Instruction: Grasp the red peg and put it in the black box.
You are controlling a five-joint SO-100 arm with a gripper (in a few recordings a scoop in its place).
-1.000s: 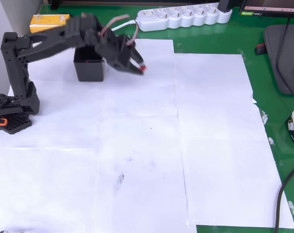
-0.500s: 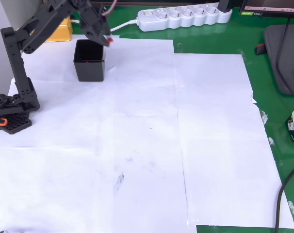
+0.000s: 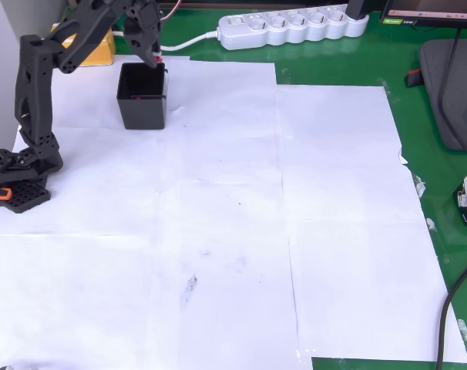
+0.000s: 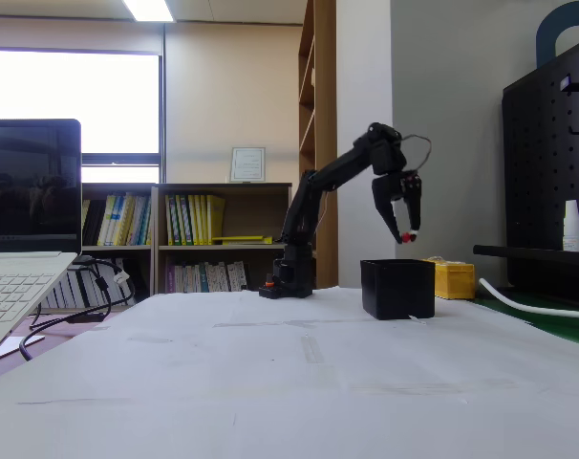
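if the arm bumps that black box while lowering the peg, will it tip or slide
The small square black plastic box looks hollow with thin, tall walls, so probably light: a bump may slide it across the smooth white paper. Its flat base looks about as wide as its height, so tipping seems less likely. The tool hangs above its rim.

One black box (image 3: 142, 96); one red peg (image 4: 413, 237); one yellow box (image 4: 453, 278); one white power strip (image 3: 292, 28); one robot arm with one gripper (image 4: 406, 229); one laptop (image 4: 22, 249); several overlapping paper sheets (image 3: 218, 231).
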